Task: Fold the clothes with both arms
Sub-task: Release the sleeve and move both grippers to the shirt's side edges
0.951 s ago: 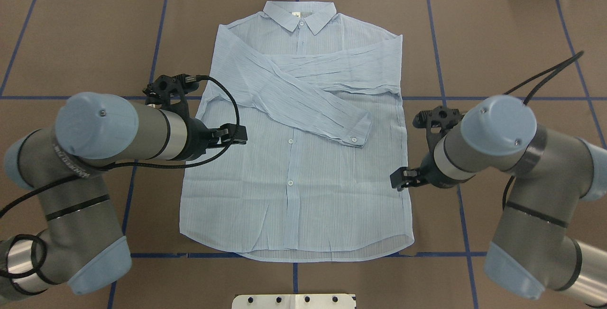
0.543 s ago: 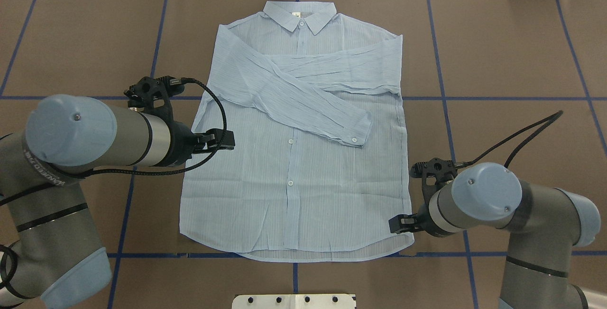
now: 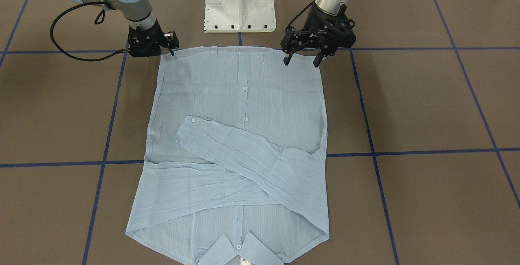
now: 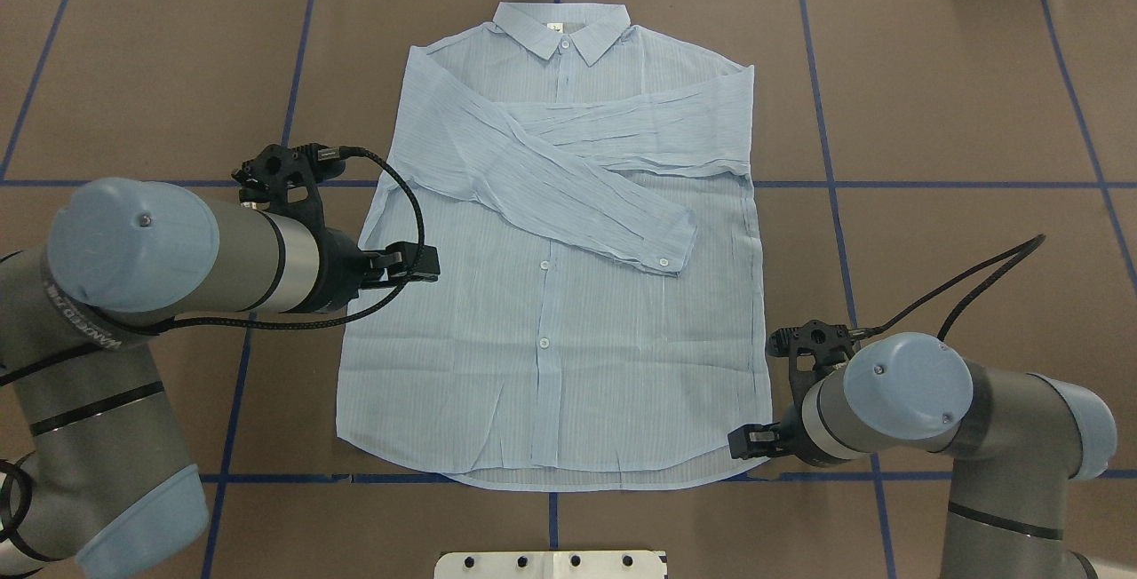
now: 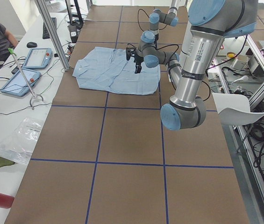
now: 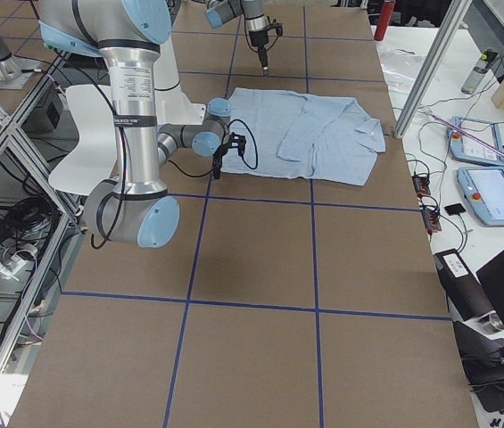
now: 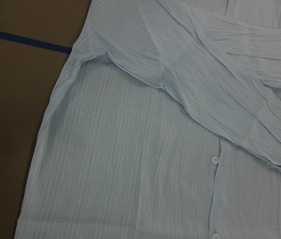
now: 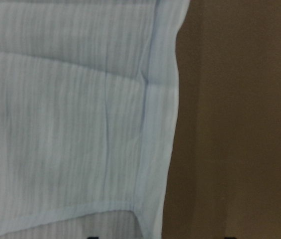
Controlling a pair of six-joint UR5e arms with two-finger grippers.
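1. A brown table (image 4: 977, 73) marked off in squares by blue tape lines (image 4: 835, 206) fills the room's middle, and the pale blue shirt (image 4: 551, 357) lies flat on it, front up and buttoned.
2. The shirt's collar (image 4: 561, 31) points away from the robot. Its hem runs just in front of the white pedestal base (image 3: 239, 5).
3. Both sleeves are folded in across the shirt's chest, and the left sleeve (image 4: 568, 197) crosses on top of the other, its cuff ending well past the button placket.
4. The right gripper (image 4: 744, 443) sits low at the shirt's right hem corner. Its wrist camera shows the two fingertips set apart either side of that corner.
5. The left gripper (image 3: 301, 59) hangs above the shirt's left side edge, clear of the cloth, its fingers spread wide with nothing between them.
6. A second ago the right gripper stood halfway up the shirt's right edge; it has since come down to the hem corner.
7. The left gripper has pulled slightly outward and then held. The shirt itself has not shifted.
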